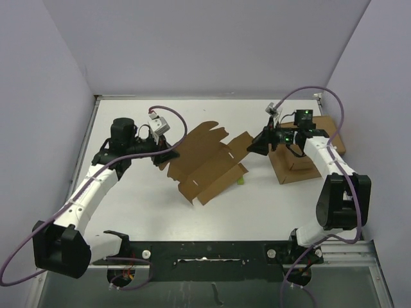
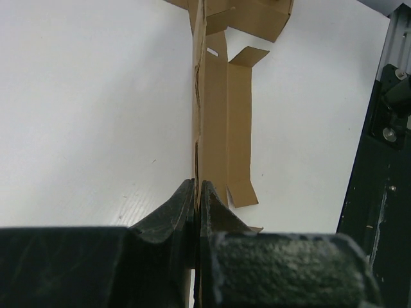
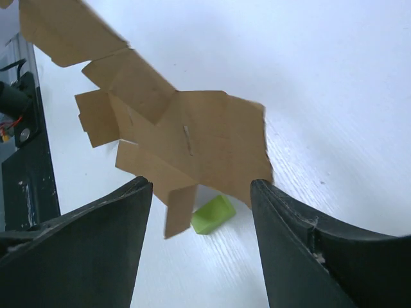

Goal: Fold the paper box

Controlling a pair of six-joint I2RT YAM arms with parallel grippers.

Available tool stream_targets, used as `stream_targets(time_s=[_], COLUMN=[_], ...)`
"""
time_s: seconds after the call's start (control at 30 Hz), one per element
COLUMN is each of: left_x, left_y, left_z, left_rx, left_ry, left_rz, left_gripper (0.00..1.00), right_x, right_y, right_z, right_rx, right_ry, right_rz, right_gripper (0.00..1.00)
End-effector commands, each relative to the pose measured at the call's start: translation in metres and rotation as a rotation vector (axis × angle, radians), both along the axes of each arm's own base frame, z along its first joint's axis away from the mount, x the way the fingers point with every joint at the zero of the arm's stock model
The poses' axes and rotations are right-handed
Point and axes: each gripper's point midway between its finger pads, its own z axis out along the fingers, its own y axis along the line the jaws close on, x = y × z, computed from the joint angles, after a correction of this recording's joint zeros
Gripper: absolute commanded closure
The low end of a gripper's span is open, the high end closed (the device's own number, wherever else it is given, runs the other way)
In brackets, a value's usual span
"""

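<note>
Left fingers (image 2: 174,215): clamping together on the box's left edge.
Box (image 1: 207,164): held up unfolded over mid-surface (image 1: 225,218), flaps spreading outward.
Block (image 3: 213,213): green, sitting just beside the box's right flap.
Right fingers (image 3: 282,218): hovering spread apart, near that flap.

A: What lies near the middle of the top view?
B: A small green block (image 1: 241,181) on the white table (image 1: 160,215)
A: And toward the right?
B: A flat brown cardboard slab (image 1: 292,170), well apart from the block
</note>
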Motion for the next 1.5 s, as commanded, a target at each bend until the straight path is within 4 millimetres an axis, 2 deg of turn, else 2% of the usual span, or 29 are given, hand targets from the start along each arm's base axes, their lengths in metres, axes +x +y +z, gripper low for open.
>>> stream_targets(time_s=[0.0,0.23,0.53,0.63,0.87,0.93,1.0,1.17,1.23,1.33,1.47], left_x=[-0.005,-0.011,-0.018,-0.018,-0.013,-0.012,-0.012,-0.017,-0.020,-0.023,-0.023], left_y=[0.001,0.005,0.003,0.004,0.006,0.007,0.008,0.014,0.017,0.021,0.022], left_z=[0.031,0.036,0.037,0.037,0.046,0.053,0.062,0.085,0.088,0.083,0.067], left_rx=[-0.059,-0.108,-0.124,-0.123,-0.122,-0.122,-0.116,-0.087,-0.057,-0.012,0.022], left_ry=[-0.206,-0.246,-0.246,-0.248,-0.232,-0.217,-0.204,-0.204,-0.199,-0.183,-0.145], left_rz=[-0.088,-0.111,-0.140,-0.140,-0.100,-0.083,-0.067,-0.038,-0.026,-0.007,0.002], left_gripper=[1.00,1.00,1.00,1.00,1.00,1.00,1.00,1.00,1.00,1.00,1.00], right_x=[0.005,0.005,0.011,0.013,0.010,0.008,0.009,0.015,0.021,0.032,0.044], right_y=[-0.022,-0.019,-0.002,-0.002,0.003,0.010,0.018,0.042,0.057,0.070,0.078], right_z=[0.039,0.034,0.017,0.017,0.017,0.016,0.013,0.001,-0.002,-0.005,-0.014], right_rx=[0.043,0.038,-0.055,-0.066,-0.074,-0.070,-0.070,-0.092,-0.096,-0.083,-0.049], right_ry=[-0.131,-0.126,-0.149,-0.154,-0.168,-0.165,-0.163,-0.181,-0.243,-0.306,-0.339], right_rz=[-0.037,-0.021,0.014,0.008,0.019,0.028,0.022,-0.049,-0.081,-0.136,-0.178], right_gripper=[0.36,0.26,0.28,0.38,0.87,0.96,1.00,1.00,1.00,1.00,1.00])
